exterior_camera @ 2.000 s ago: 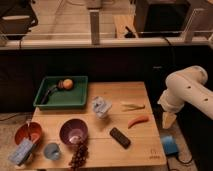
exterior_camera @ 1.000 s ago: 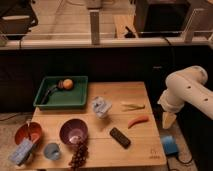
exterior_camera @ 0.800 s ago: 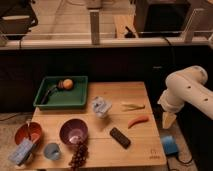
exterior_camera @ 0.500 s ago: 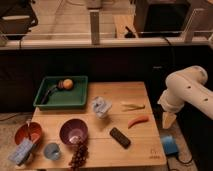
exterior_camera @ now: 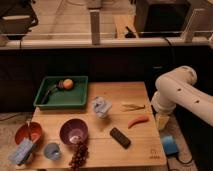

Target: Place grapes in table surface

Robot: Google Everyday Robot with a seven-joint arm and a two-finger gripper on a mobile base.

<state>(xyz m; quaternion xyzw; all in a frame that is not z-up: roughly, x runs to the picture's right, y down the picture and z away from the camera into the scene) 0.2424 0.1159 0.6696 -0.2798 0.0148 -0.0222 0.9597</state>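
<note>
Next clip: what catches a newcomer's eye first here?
The white arm at the right, its pincer hanging by the table's right edge. Next, the green tray at back left holding an orange ball, and the grapes at the front edge beside the purple bowl.

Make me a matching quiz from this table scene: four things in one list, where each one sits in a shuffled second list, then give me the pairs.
Things:
1. grapes
2. orange fruit
3. gripper
4. black bar

Places:
A. inside the green tray
B. just beyond the right edge of the table
C. at the front edge, beside the purple bowl
D. just in front of the orange pepper

Pairs: 1-C, 2-A, 3-B, 4-D.
</note>
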